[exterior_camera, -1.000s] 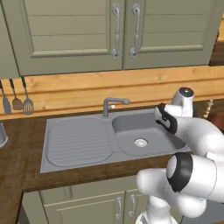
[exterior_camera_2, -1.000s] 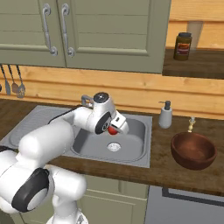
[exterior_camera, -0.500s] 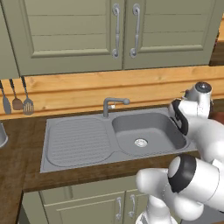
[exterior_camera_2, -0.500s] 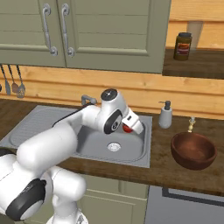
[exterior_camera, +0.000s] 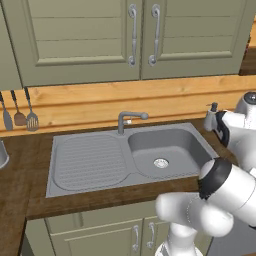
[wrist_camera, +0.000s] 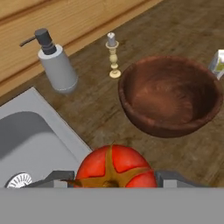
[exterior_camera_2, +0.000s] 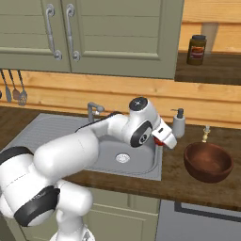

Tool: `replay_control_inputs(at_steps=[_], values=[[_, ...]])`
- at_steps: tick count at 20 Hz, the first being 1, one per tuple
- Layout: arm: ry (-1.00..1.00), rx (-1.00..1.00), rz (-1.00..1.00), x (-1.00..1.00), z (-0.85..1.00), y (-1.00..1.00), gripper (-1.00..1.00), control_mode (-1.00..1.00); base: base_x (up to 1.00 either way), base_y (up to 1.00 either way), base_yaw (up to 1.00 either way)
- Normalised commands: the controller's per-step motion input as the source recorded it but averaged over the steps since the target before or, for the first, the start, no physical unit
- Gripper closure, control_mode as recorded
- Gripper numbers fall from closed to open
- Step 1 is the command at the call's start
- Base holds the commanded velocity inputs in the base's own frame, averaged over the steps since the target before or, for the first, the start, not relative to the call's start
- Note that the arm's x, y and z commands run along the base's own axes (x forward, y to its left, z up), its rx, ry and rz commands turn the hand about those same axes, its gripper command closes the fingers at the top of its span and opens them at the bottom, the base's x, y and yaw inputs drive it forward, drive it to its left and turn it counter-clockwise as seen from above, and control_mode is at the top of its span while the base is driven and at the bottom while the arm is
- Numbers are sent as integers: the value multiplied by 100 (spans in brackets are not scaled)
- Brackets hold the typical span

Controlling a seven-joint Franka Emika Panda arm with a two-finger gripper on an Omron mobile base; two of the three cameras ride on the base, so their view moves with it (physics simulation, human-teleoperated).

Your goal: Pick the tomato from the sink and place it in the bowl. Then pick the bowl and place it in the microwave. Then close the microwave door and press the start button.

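My gripper (exterior_camera_2: 163, 138) is shut on the bright red tomato (exterior_camera_2: 157, 140) and holds it in the air over the right rim of the grey sink (exterior_camera_2: 151, 165). In the hand view the tomato (wrist_camera: 114, 167) sits between the two finger tips, above the sink's corner (wrist_camera: 30, 135) and the wooden counter. The dark reddish-brown bowl (exterior_camera_2: 208, 162) stands on the counter to the right of the gripper, apart from it and with nothing in it (wrist_camera: 170, 94). The sink basin (exterior_camera: 160, 150) holds just its drain. The microwave and its door are out of view.
A grey soap dispenser (exterior_camera_2: 178, 123) and a small brass candlestick (exterior_camera_2: 205, 133) stand behind the bowl by the wall. The faucet (exterior_camera: 127, 120) rises behind the basin. A jar (exterior_camera_2: 196, 49) is on the shelf above. A pale packet (wrist_camera: 217, 64) lies just past the bowl.
The arm has swung right from over the sink basin to its right rim, carrying the tomato closer to the bowl. The grip has not changed.
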Motion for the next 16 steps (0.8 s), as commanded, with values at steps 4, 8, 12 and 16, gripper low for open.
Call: replay_control_inputs(at_steps=[4,8,12,16], values=[[0,3,-2,0,0,-93,100,-100,0,0,0],[-2,1,0,0,0,-64,100,-100,0,0,0],[0,3,0,0,-9,-77,100,-100,0,0,0],[0,0,0,0,-28,-34,100,-100,0,0,0]])
